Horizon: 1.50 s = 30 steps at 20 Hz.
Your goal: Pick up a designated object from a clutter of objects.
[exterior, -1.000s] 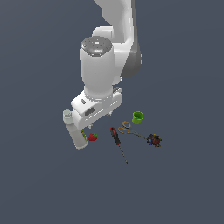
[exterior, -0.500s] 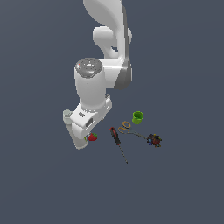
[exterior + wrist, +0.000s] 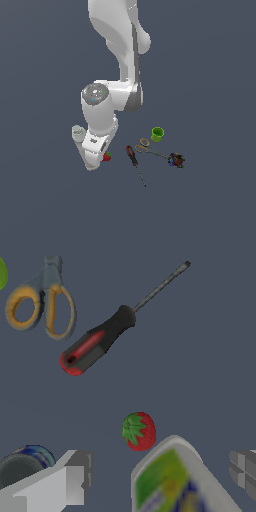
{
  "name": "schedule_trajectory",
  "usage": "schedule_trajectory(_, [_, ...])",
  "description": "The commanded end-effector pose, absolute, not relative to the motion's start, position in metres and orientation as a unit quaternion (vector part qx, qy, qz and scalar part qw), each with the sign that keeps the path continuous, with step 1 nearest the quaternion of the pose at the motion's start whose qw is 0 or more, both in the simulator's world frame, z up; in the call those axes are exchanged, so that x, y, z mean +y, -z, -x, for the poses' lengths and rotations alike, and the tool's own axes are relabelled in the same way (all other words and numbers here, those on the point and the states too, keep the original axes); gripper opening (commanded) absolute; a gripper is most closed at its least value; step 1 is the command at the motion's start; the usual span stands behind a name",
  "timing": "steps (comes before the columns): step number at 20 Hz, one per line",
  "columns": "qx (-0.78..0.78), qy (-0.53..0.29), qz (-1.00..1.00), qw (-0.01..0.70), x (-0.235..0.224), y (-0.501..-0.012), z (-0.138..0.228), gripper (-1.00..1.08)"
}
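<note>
The tiny red strawberry (image 3: 139,431) with a green leafy top lies on the dark floor against the white bottle (image 3: 172,481). In the exterior view the strawberry (image 3: 106,157) peeks out beside my hand (image 3: 99,142), which covers most of the bottle (image 3: 79,136). My gripper (image 3: 160,471) is open and empty; its fingers (image 3: 70,481) stand wide apart, with the bottle's end between them. The strawberry lies just beyond the fingertips.
A red-and-black-handled screwdriver (image 3: 97,346) (image 3: 131,155) lies close to the strawberry. Orange-handled scissors (image 3: 42,306) (image 3: 145,146), a green cup (image 3: 157,133) and a dark multicoloured object (image 3: 176,160) lie further off. A small dark round piece (image 3: 22,466) sits by one finger.
My arm has come down and shifted slightly to the exterior view's left, bringing the hand low over the bottle and strawberry. The objects have not moved.
</note>
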<state>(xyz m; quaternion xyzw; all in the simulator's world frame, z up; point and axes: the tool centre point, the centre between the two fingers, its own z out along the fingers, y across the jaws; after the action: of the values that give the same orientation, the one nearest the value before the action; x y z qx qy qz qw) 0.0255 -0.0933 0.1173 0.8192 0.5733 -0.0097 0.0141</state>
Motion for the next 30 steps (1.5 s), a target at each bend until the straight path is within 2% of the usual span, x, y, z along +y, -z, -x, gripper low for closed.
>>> schedule_trajectory(1, [0.598, 0.008, -0.801, 0.011, -0.097, -0.106, -0.023, 1.00])
schedule_trajectory(10, [0.654, 0.002, -0.756, 0.002, -0.105, -0.080, -0.017, 1.00])
schedule_trajectory(23, [0.668, 0.000, -0.744, 0.000, -0.106, -0.068, -0.015, 1.00])
schedule_trajectory(30, [0.670, 0.000, -0.743, 0.000, -0.106, -0.037, -0.014, 1.00])
